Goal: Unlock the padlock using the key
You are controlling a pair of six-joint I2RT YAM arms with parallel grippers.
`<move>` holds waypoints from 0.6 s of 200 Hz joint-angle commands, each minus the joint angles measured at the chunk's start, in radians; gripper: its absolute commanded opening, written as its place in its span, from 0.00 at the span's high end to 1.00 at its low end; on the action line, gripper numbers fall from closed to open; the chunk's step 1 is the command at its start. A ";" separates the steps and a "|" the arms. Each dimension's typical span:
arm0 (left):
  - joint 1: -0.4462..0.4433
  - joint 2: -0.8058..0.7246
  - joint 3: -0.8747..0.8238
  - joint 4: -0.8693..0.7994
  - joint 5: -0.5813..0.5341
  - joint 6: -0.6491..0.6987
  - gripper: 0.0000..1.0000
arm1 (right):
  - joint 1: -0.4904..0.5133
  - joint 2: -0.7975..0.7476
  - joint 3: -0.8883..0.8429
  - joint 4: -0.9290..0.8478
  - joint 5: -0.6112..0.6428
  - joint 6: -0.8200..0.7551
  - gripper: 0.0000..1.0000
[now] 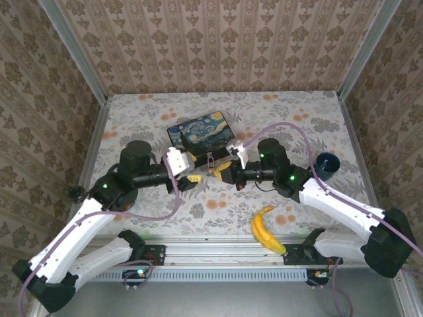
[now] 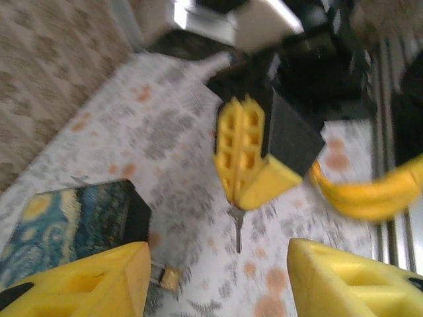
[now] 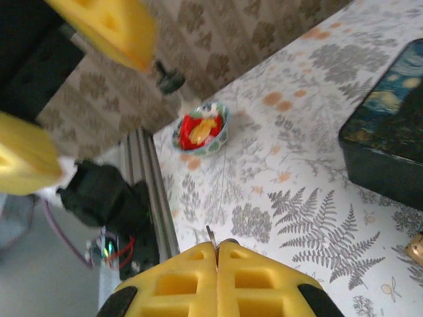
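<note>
The padlock, small and brass-coloured, lies at the middle of the starry-night box's front side, just beside my left gripper's lower-left finger. My left gripper is open, with nothing between its fingers. Opposite it, my right gripper is shut on the key, whose blade points out of the fingertips toward the left gripper. In the right wrist view the right gripper pinches the key, and the padlock shows at the right edge. From above, both grippers meet in front of the box.
A banana lies near the front rail on the right. A dark blue cup stands beyond the right arm. A patterned bowl with red contents sits near the left rail. The box stands close behind both grippers.
</note>
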 commanded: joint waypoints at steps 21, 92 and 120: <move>0.059 -0.039 -0.081 0.335 -0.057 -0.493 0.42 | -0.047 -0.041 -0.077 0.302 0.058 0.254 1.00; 0.084 -0.027 -0.189 0.446 -0.166 -0.824 0.37 | -0.056 -0.074 -0.155 0.430 0.229 0.413 1.00; 0.084 -0.021 -0.249 0.544 -0.189 -0.891 0.37 | -0.061 -0.040 -0.234 0.607 0.271 0.510 1.00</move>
